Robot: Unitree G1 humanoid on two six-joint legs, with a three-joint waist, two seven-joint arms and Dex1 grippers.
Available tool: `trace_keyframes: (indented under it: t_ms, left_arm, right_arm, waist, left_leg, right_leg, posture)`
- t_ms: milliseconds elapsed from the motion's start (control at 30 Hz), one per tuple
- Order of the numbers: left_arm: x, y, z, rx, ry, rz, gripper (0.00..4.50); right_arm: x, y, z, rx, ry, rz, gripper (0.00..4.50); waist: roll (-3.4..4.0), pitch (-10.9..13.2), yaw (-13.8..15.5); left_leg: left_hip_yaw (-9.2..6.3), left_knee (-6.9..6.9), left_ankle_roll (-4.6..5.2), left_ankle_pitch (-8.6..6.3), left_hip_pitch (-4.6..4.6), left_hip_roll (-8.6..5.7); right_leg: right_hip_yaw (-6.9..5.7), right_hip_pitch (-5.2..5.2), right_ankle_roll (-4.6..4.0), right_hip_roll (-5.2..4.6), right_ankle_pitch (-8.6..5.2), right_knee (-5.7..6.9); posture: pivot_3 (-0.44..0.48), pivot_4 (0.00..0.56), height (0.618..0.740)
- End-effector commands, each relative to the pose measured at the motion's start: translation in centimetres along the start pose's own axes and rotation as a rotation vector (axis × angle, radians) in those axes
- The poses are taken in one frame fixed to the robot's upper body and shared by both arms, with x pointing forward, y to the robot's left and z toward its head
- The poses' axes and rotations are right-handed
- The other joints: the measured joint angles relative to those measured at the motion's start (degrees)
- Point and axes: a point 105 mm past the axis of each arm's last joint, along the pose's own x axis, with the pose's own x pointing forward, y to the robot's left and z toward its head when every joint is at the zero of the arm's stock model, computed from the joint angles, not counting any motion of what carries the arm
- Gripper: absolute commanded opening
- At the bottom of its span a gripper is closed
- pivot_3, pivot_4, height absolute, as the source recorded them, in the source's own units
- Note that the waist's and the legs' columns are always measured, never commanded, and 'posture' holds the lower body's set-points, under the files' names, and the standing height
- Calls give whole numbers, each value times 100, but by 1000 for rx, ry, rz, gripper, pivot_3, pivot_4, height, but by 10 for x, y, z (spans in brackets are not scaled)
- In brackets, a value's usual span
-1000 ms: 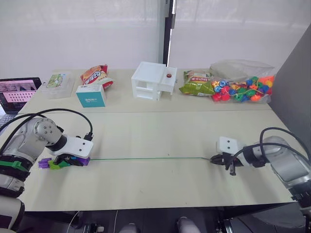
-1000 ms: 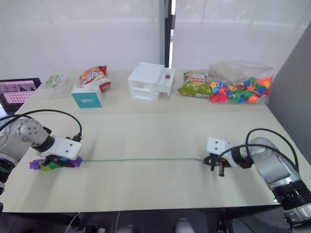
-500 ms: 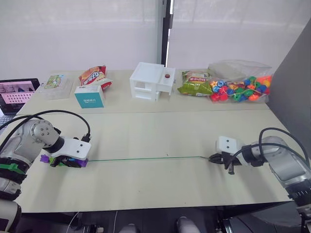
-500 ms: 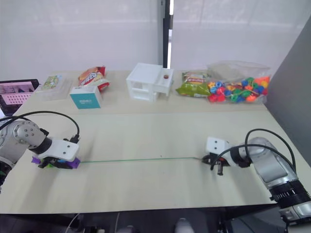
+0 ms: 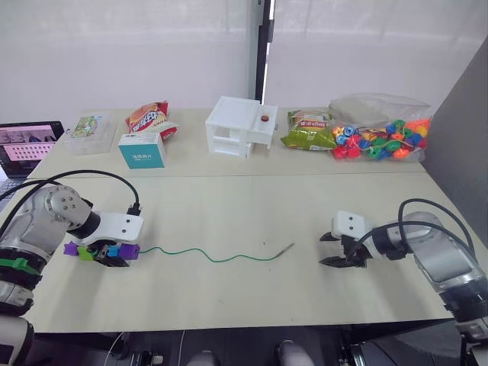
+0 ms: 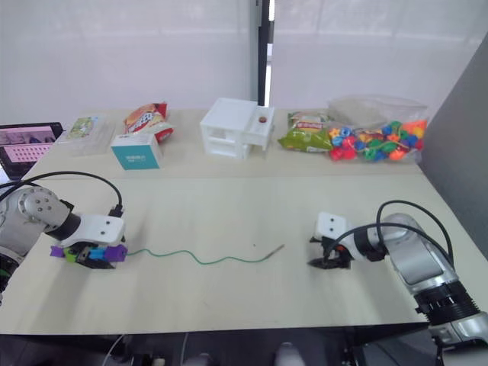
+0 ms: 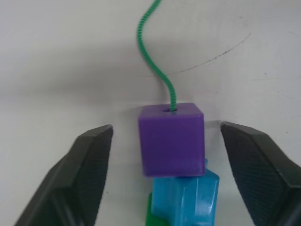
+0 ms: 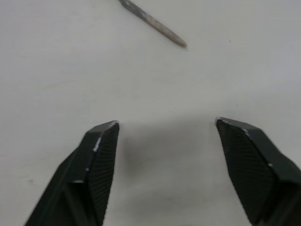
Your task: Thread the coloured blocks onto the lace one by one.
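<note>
The coloured blocks sit in a short row on the lace at the table's left: a purple cube (image 7: 171,139) with the cord entering its hole, a blue one (image 7: 186,195) behind it, then green (image 5: 85,254) and purple (image 5: 71,248). My left gripper (image 5: 107,252) stands open around them, its fingers (image 7: 89,160) clear of the cubes. The thin green lace (image 5: 217,259) lies slack and wavy across the table, and its greyish tip (image 5: 284,248) rests free. Just right of the tip is my right gripper (image 5: 333,249), open and empty, with the tip (image 8: 155,26) lying ahead of its fingers.
Along the back stand a laptop (image 5: 27,145), a clear container (image 5: 90,130), a snack bag (image 5: 150,118), a teal box (image 5: 142,150), a white box (image 5: 240,126), a green snack bag (image 5: 309,131) and a bag of bright beads (image 5: 381,137). A grey panel (image 5: 465,130) borders the right.
Both grippers have opened. The right one let go of the lace tip, and the lace, taut before, now lies slack in waves. The blocks rest on the table.
</note>
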Motion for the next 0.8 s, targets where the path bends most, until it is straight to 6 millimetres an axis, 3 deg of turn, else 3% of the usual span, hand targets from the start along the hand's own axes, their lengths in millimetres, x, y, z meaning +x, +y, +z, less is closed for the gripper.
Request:
trace_keyframes:
  t_ms: [33,200,333,500,667,800]
  left_arm:
    - [-45,20,-3,-50,-39,169,4500]
    - [-69,21,-10,-130,-131,249,4500]
    - [-97,24,-13,-311,-447,388,4500]
    - [-117,9,-29,-573,-692,465,4500]
    - [-126,-11,-60,-683,-700,635,4500]
    - [-130,-34,-109,-851,-609,822,4500]
  right_arm:
    - [-24,-3,18,0,-61,-27,4437]
    - [-32,-4,19,53,-95,-37,4437]
    - [-43,-13,28,128,-213,-47,4437]
    - [-67,-29,30,233,-358,-120,4437]
    - [-91,-48,24,273,-482,-264,4437]
    - [-102,-61,-4,328,-498,-420,4437]
  waist:
    - [-1,1,2]
    - [0,1,-6]
    - [0,2,-8]
    - [2,2,-36]
    - [2,2,-25]
    - [3,2,-8]
  left_leg:
    - [0,1,0,0,-1,0]
    - [1,-4,1,-1,3,0]
    - [1,-1,1,0,0,0]
    - [-1,-4,3,-2,4,0]
    - [0,-6,1,-1,6,3]
    - [3,-13,0,0,9,3]
  right_leg:
    - [0,-1,0,0,0,-1]
    - [0,0,0,0,0,-1]
    - [-1,0,0,0,0,-1]
    - [-1,-1,0,0,0,2]
    - [1,-2,0,-2,0,2]
    - [2,-2,-1,-2,1,-3]
  posture:
    - [0,150,740]
    - [0,150,740]
    - [0,150,740]
    - [0,150,740]
    - [0,150,740]
    - [0,150,740]
